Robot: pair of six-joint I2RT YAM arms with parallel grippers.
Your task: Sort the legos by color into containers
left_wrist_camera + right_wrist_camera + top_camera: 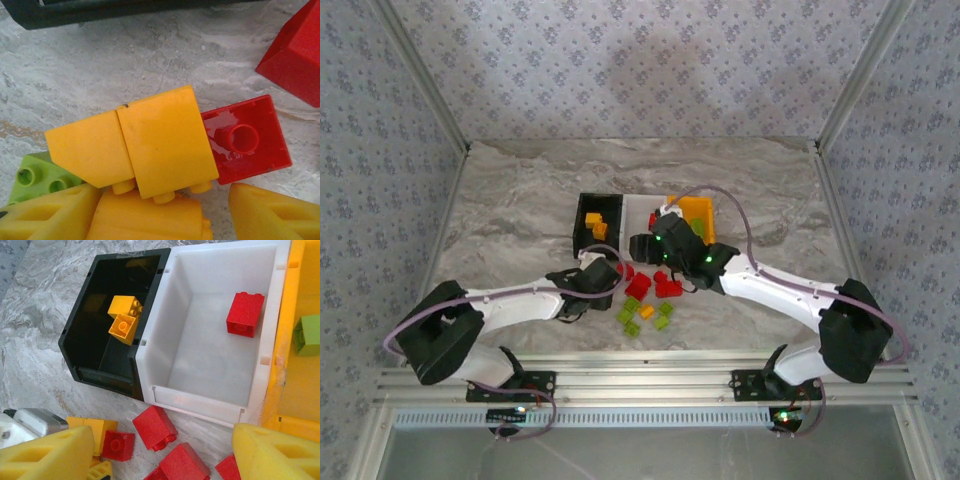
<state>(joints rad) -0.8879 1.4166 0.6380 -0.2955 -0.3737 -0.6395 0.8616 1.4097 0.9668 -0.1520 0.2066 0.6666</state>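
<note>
Left wrist: black bin (100, 12) rim far, bare table (125, 65) nearer; orange brick (160, 145) just ahead of my left gripper (162, 192), fingers apart.

Orange-yellow brick (150, 150) on marbled table (100, 60), red brick (245, 137) (hollow side up) against its right end.

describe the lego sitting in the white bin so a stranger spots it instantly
On the table, take the white bin standing between the black bin and the orange-yellow bin. Near its wall on the orange-yellow side lies one red brick, alone in there; the black bin holds orange-yellow bricks.
</note>
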